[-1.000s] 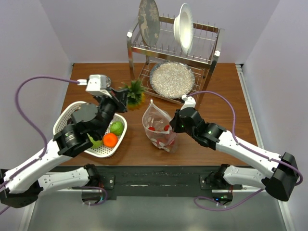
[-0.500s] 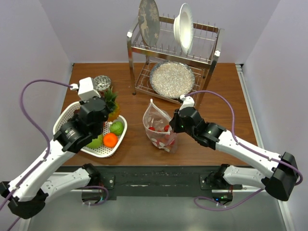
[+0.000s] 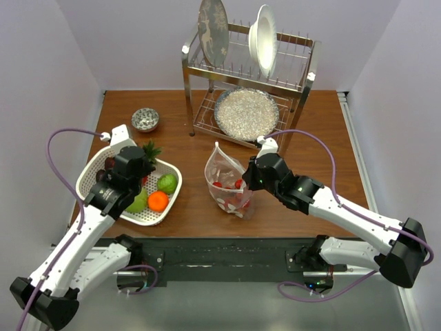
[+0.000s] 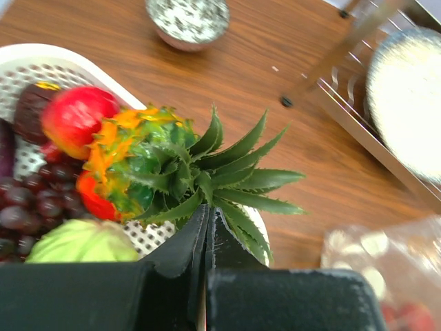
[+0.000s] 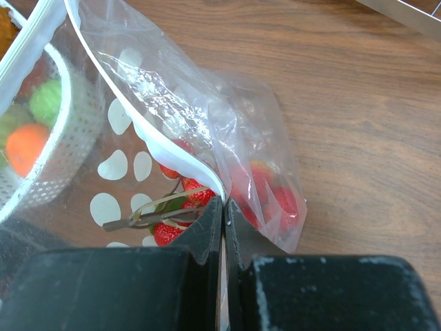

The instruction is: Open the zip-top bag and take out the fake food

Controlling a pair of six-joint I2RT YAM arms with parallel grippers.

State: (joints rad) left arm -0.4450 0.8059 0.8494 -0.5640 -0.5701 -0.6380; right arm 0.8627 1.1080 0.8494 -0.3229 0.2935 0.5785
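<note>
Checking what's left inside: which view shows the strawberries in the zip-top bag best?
Right wrist: the strawberries appear close up, stems visible, through the clear zip-top bag. Top external shows them only as small red spots; left wrist catches just a blurred corner of the bag.

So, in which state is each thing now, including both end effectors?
zip-top bag: upright, mouth open.
fake food: red pieces inside bag.
right end effector: shut on bag rim.
left end effector: shut on pineapple leaves.
basket: holds several fruits.

White arms, black joints — looping purple cables.
</note>
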